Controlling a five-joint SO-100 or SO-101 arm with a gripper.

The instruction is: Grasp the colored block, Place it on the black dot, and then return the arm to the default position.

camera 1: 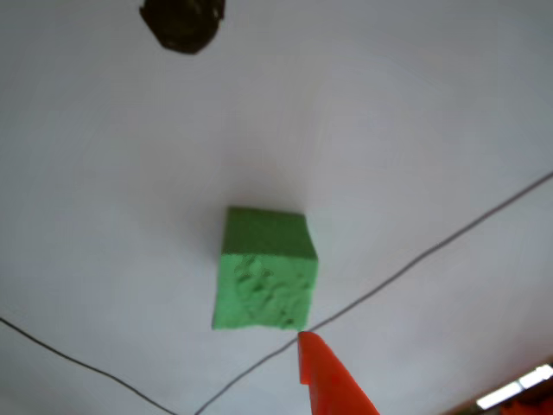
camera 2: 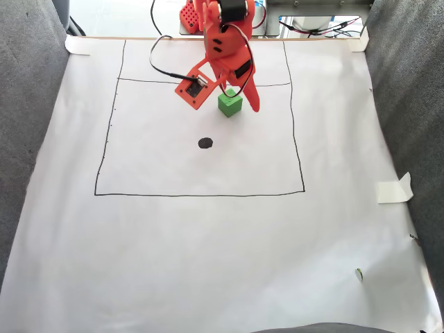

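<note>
The green foam cube [camera 2: 229, 104] rests on the white paper just inside the drawn square's top line, up and to the right of the black dot [camera 2: 205, 143] in the fixed view. The orange arm hangs over it, and my gripper [camera 2: 240, 103] is open above the cube, one pointed finger [camera 2: 252, 101] down toward the cube's right side. The other view shows the cube [camera 1: 263, 272] in the middle with its pebbled face toward the camera, the black dot [camera 1: 183, 24] at the top edge, and one orange fingertip [camera 1: 321, 376] just below the cube's corner.
A thin drawn square [camera 2: 304, 191] frames the work area on the paper. Grey fabric [camera 2: 28, 104] borders both sides. Tape [camera 2: 394, 189] holds the paper's right edge. The arm's base and cables [camera 2: 208, 14] stand at the top.
</note>
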